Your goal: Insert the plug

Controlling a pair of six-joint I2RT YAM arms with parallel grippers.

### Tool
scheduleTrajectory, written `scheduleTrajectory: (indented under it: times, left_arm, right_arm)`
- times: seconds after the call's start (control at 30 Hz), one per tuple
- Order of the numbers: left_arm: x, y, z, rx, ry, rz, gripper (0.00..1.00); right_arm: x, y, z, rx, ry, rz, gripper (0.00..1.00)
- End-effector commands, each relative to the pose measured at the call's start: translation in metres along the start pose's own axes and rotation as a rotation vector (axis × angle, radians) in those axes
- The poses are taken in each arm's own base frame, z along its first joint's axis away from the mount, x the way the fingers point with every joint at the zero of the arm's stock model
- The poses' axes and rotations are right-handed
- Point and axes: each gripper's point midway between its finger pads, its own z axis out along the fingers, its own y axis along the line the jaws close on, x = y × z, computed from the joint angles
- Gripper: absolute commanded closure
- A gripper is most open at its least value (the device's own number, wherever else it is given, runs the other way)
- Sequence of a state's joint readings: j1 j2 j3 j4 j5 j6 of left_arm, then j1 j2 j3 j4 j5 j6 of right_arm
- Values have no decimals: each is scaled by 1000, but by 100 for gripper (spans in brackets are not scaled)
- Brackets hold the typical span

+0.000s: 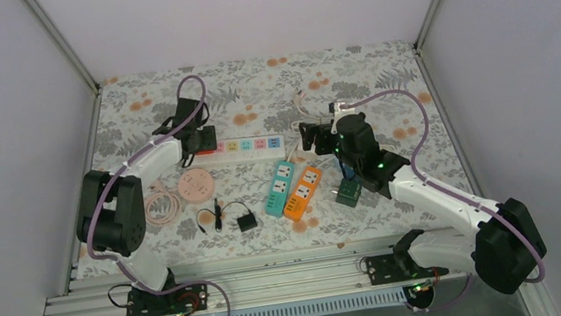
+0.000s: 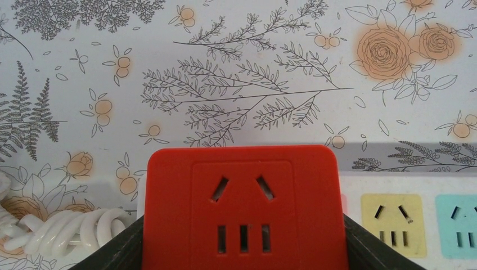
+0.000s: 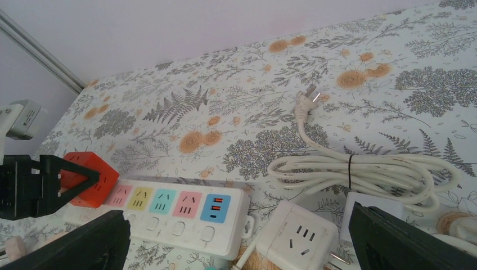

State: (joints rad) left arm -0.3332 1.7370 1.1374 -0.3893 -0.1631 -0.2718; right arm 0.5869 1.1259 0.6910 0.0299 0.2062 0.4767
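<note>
**Red plug held at the end of the white strip**

Top view: the left tool [image 1: 199, 143] is down at the left end of the white power strip [image 1: 246, 145] and hides its own load. The right tool [image 1: 311, 135] hovers near the strip's other end. A teal strip [image 1: 280, 187] and an orange strip [image 1: 304, 193] lie side by side on the floral bench [image 1: 384, 84].

Left wrist view: the load shows here. It is a red adapter plug [image 2: 242, 208], socket face to the camera, clamped between the black fingers [image 2: 121, 247]. The strip's yellow and teal outlets are just to its right (seated or not, I cannot tell).

Right wrist view: the right tool's jaws stand wide apart, holding nothing. The red adapter plug sits at the strip's far-left end. A white cube adapter [image 3: 295, 236] and a coiled white cable [image 3: 360, 171] lie nearer. Markings are too small to read.
</note>
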Motion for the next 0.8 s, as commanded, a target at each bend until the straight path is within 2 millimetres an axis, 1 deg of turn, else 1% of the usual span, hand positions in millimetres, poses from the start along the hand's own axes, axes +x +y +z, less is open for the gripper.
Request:
scheduleTrajectory:
  times: [0.0,0.13,0.23,0.4,0.57,0.63,0.73,0.77]
  left_arm:
    - [80,-1,38,35,273,24,51]
    - [84,3,42,53,310,13,51]
    - [89,-5,44,126,319,-21,51]
    - [101,-8,54,153,352,-55,51]
    - [98,17,58,-7,359,-39,51]
    - [96,23,57,-55,361,-19,52]
    - [101,33,57,-144,387,16,54]
    - [104,33,57,-154,396,22,54]
  right_arm:
    - [-6,-2,1,6,-29,11,0]
    - [-7,-2,2,5,-28,10,0]
    - [-8,-1,1,2,-27,7,0]
    - [-6,-2,0,5,-26,12,0]
    - [-6,-5,0,15,-28,4,0]
    - [-6,-6,1,21,-28,3,0]
    - [-6,-7,1,25,-27,4,0]
    - [-5,-7,2,27,-25,5,0]
